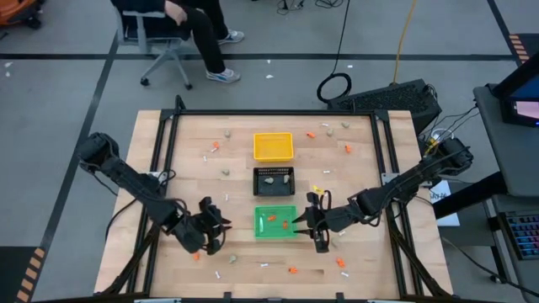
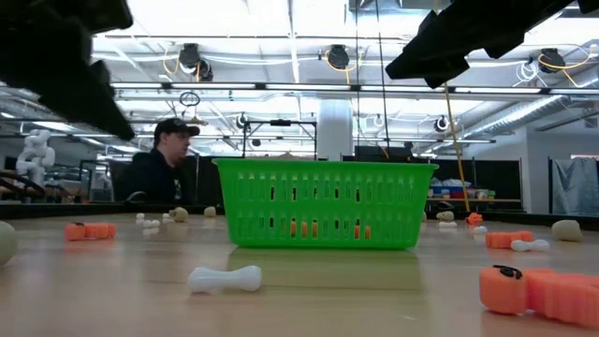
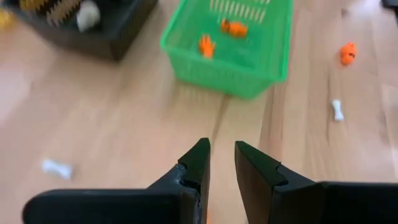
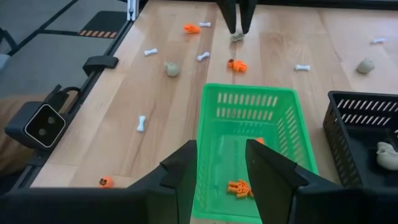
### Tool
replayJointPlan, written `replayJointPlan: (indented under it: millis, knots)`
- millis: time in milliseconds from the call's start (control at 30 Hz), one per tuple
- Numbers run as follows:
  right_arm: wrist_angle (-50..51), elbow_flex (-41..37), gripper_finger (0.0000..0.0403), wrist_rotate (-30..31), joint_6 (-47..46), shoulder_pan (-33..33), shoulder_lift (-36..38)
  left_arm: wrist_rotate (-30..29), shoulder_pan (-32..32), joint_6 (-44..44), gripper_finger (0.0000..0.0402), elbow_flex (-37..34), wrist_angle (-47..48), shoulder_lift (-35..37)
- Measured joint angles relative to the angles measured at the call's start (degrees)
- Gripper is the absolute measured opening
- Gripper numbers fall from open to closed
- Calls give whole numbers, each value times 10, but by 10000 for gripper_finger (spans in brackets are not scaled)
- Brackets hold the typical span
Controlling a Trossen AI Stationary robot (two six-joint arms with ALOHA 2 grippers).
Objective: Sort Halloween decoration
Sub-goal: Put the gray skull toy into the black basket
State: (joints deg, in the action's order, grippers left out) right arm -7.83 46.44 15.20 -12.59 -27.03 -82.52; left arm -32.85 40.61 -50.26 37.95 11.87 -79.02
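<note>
**Green tray flanked by two pincers**

Wooden surface (image 1: 194, 160) carries three trays in a row down its middle: a yellow tray (image 1: 273, 146) farthest, a black tray (image 1: 274, 179) in between, and a green tray (image 1: 276, 221) nearest. Orange bits (image 4: 239, 187) lie inside the green tray, and beige-grey lumps (image 1: 276, 178) sit in the black one. Many more pieces are scattered over the wood: white sticks (image 2: 225, 278), orange bits and lumps, on both sides of the trays and along the near edge.

Left pincer (image 1: 212, 237) hangs low over the surface just left of the green tray; its fingers (image 3: 198, 163) stand slightly apart with nothing seen between them. In the right wrist view its tips are right by a lump (image 4: 236, 37), though whether they touch it cannot be told.

Right pincer (image 1: 313, 220) hovers at the green tray's right rim, its fingers (image 4: 266, 163) spread and empty above the tray.

A person (image 2: 167, 161) sits beyond the far edge.
</note>
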Motion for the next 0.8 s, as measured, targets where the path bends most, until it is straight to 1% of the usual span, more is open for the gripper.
replayJointPlan:
  millis: [167, 300, 400, 567, 600, 667, 733, 800]
  knots:
    - [0, 0, 123, 0, 0, 0, 0, 61, 8, -122, 73, 0, 12, -4]
    - [0, 0, 123, 0, -2, 0, 0, 64, 2, -184, 73, 0, 12, -4]
    - [-1, 0, 123, 0, -2, 0, 0, 74, -5, -199, 73, 0, 12, -7]
    - [0, 0, 123, 0, -1, 0, 0, 86, -13, -199, 73, 0, 20, -7]
    - [0, 0, 123, 0, -1, 0, 0, 97, -13, -200, 73, 0, 27, -7]
    - [0, 0, 123, 0, -1, 0, 0, 138, -13, -200, 73, 0, 42, -7]
    - [0, 0, 123, 0, 0, 0, 0, 168, -12, -200, 73, 8, 82, -7]
    - [0, 0, 123, 0, 3, 0, 0, 181, -13, -201, 73, 23, 126, -7]
